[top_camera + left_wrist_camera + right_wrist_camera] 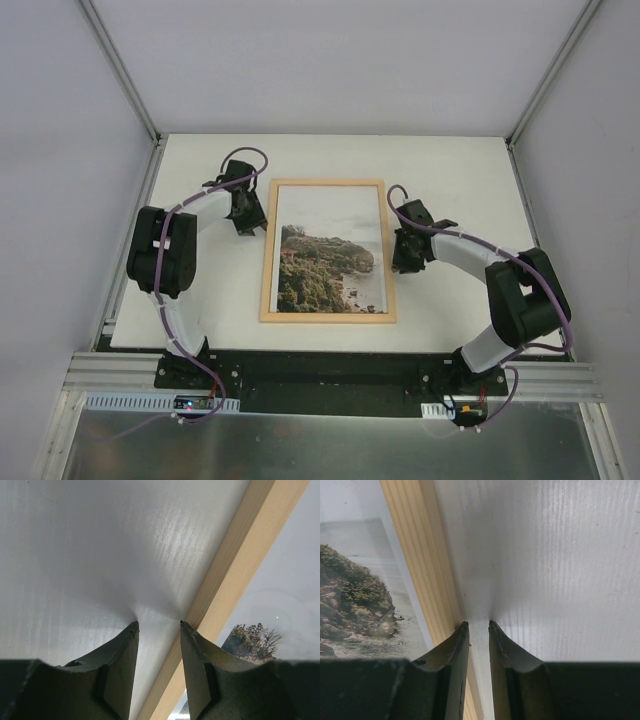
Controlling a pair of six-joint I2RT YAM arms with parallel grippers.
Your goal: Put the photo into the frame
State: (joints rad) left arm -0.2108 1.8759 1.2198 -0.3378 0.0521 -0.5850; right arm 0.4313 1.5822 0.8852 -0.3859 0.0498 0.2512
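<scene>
The light wood frame [268, 250] lies flat in the middle of the white table, long side running away from me. The photo [325, 270] of the coastal cliff lies face up inside it. My left gripper [247, 225] is down at the table beside the frame's left rail, open and empty. In the left wrist view [159, 625] one fingertip [186, 627] is over the rail [240, 565]; the photo [250, 640] shows beyond. My right gripper [400, 262] is down beside the right rail, jaws a narrow gap apart and empty [479, 624], next to the rail [420, 555] and photo [355, 595].
The white table [450, 180] is walled by pale panels at the left, back and right. A metal rail [330, 385] with the arm bases runs along the near edge. No other loose objects show.
</scene>
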